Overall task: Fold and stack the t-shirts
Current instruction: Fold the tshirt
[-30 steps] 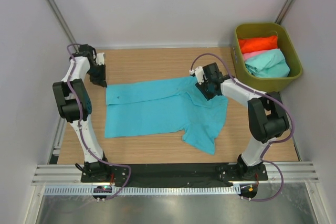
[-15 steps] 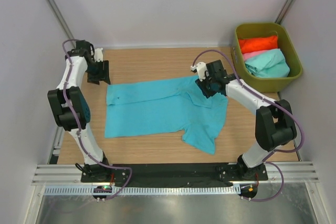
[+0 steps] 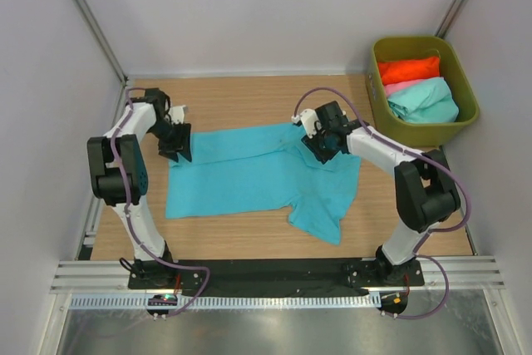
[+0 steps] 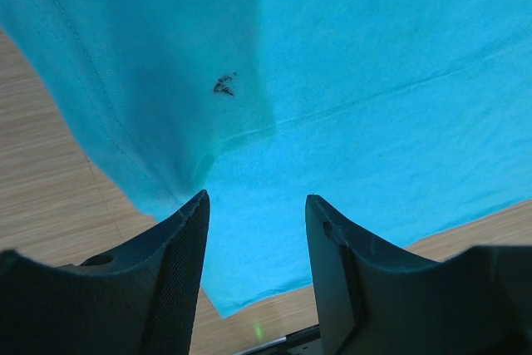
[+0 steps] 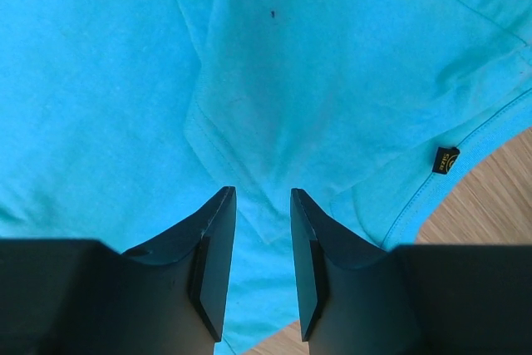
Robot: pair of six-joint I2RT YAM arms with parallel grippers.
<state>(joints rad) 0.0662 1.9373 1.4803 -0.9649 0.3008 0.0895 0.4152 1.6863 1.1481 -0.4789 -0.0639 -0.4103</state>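
Hovering over the far left corner of the turquoise-blue t-shirt (image 3: 249,174), the left gripper (image 4: 256,201) has its jaws parted about halfway and nothing caught between them. Its wrist view shows flat cloth and a small dark speck (image 4: 223,85) through the gap, with the shirt's edge and bare table (image 3: 249,101) just to the side. That placement reads as lining up on a corner to pinch, since a fold needs the hem end lifted.

The right gripper (image 5: 261,193) sits above the far edge of the same shirt, right of centre, near the neckline where a small black label (image 5: 445,160) shows. Its jaws stand narrowly apart, straddling a soft ridge of cloth without closing on it. It probably aims at that ridge so both ends can be raised together.

The shirt itself lies spread across the middle of the table, one sleeve trailing toward the near right. The orange-red (image 3: 407,69), pink (image 3: 396,86) and mint-green (image 3: 424,99) shirts sit bundled in the olive-green bin (image 3: 426,130) at the far right, well apart from both grippers.
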